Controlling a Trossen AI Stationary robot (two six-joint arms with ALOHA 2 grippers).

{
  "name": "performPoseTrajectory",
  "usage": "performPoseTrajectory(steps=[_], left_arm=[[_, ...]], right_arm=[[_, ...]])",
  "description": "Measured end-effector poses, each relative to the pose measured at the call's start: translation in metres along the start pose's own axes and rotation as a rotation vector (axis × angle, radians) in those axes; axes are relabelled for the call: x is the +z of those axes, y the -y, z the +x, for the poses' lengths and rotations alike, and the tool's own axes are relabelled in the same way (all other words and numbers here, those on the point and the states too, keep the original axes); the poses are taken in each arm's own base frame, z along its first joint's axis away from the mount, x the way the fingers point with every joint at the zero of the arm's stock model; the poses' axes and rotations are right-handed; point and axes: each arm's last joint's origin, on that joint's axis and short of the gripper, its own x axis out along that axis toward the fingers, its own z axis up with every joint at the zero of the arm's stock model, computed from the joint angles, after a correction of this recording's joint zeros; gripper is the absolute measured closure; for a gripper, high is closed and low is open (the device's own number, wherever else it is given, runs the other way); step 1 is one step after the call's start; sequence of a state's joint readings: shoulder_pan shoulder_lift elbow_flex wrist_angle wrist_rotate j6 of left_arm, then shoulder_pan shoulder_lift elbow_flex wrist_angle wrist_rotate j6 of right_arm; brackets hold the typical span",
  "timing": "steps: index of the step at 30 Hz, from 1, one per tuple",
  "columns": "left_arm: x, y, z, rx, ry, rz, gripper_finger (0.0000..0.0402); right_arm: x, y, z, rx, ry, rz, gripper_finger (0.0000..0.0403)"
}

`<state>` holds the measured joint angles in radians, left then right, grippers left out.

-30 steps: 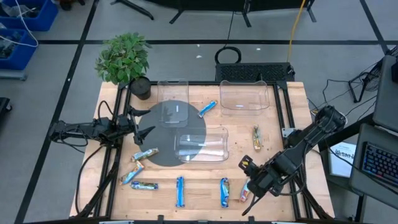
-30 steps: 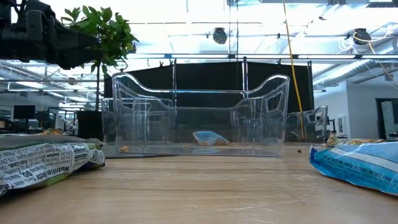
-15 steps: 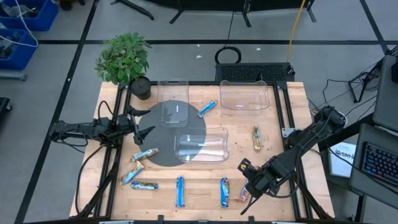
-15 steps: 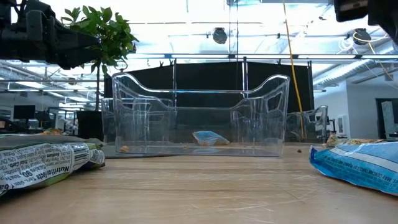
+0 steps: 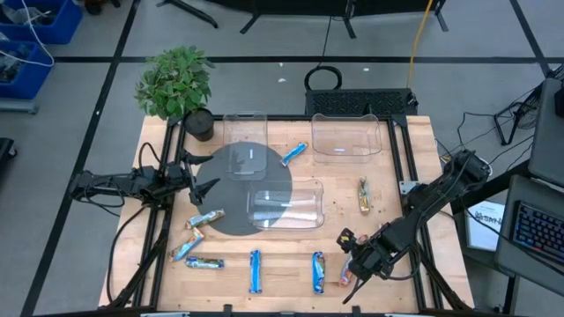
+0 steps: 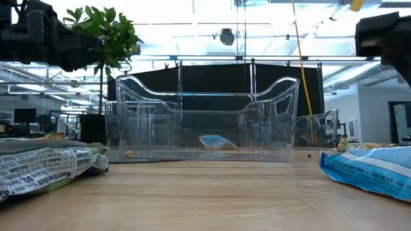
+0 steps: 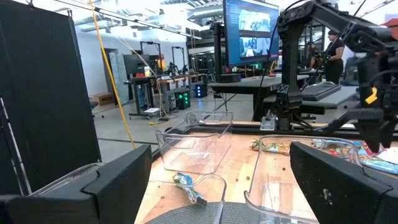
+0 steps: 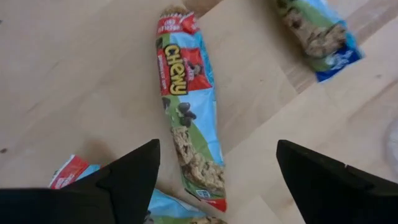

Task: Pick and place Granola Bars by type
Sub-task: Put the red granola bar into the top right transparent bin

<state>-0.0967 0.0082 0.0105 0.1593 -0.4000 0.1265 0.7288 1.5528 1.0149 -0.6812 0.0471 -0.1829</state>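
The right gripper [image 5: 350,264] is held over the front right part of the tabletop [image 5: 388,150], its jaws spread wide and empty. Directly beneath it a Chewy bar [image 8: 188,109] is seen lying flat on the wood, unheld, between the two dark fingers [image 8: 127,180].

The bar is judged light, soft and easily crushed; its glossy wrapper is likely slippery and crinkly. It is best taken across its narrow width at mid-length, with the crimped ends avoided.

The wrapper is printed red at one end, then pale blue and green, with pictured granola. A second bar [image 8: 317,31] lies near it, and a third [image 8: 74,171] shows at the view's edge.

Other bars [image 5: 255,270] are scattered along the front, apart from the clear bins [image 5: 345,134].

The left gripper [image 5: 204,187] waits at the left side, jaws spread, nothing held.
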Motion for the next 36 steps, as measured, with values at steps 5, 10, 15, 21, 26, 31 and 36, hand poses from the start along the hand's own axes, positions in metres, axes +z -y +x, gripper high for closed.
performPoseTrajectory(steps=[5,10,15,21,26,31,36], left_arm=[[0.000,0.000,0.000,-0.002,0.000,0.000,0.0023],[0.000,0.000,0.000,-0.002,0.000,0.000,0.0023],[0.000,0.000,0.000,-0.002,0.000,0.000,0.0023],[0.000,0.000,0.000,-0.002,0.000,0.000,0.0023],[0.000,0.000,0.000,-0.002,0.000,0.000,0.0023],[0.000,0.000,0.000,-0.002,0.000,0.000,0.0023],[0.000,0.000,0.000,-0.002,0.000,0.000,0.0023]], right_arm=[[-0.005,-0.002,0.011,0.023,0.030,0.008,0.0088],[-0.007,-0.005,0.025,0.054,-0.011,0.011,0.0089],[-0.005,-0.005,0.037,0.057,-0.020,0.011,0.0089],[-0.004,-0.005,0.044,0.062,-0.039,0.011,0.0090],[-0.004,-0.005,0.044,0.062,-0.033,0.000,0.0093],[-0.004,-0.006,0.044,0.069,-0.033,0.001,0.0158],[-0.003,-0.006,0.044,0.063,-0.025,0.012,0.0254]])
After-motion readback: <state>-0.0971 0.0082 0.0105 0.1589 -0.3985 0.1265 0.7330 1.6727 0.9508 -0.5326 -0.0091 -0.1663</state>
